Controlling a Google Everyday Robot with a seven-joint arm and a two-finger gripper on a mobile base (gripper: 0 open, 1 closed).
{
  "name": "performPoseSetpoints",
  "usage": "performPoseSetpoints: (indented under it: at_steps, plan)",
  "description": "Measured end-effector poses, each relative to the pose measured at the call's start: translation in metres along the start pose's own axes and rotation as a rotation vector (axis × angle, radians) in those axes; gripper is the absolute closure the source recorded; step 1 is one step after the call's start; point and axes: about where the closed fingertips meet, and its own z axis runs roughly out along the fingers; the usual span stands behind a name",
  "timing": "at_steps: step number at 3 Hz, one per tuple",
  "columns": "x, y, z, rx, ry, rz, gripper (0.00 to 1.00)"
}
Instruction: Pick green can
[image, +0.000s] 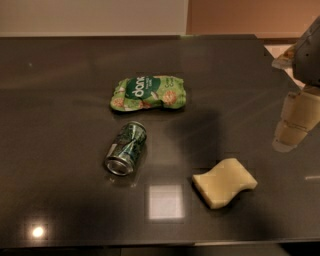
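The green can (126, 148) lies on its side on the dark table (60, 100), left of centre, its silver top facing the near left. It is dark green with a pale swirly pattern. My gripper (294, 120) hangs at the right edge of the view, well to the right of the can and above the table. Its pale fingers (300, 112) point down.
A crinkly light-green snack bag (149, 93) with white lettering lies just behind the can. A pale yellow sponge (224, 182) lies to the right of the can, near the front. The table's far edge meets a wall; its right corner is near the arm.
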Motion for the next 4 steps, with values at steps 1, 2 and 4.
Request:
performPoseSetpoints:
  at_steps: [1, 2, 4]
  plan:
    - [0.0, 0.0, 0.0, 0.0, 0.0, 0.0, 0.0]
    - [-0.005, -0.001, 0.001, -0.005, 0.007, -0.026, 0.0]
    - [-0.046, -0.013, 0.03, -0.064, 0.026, -0.167, 0.0]
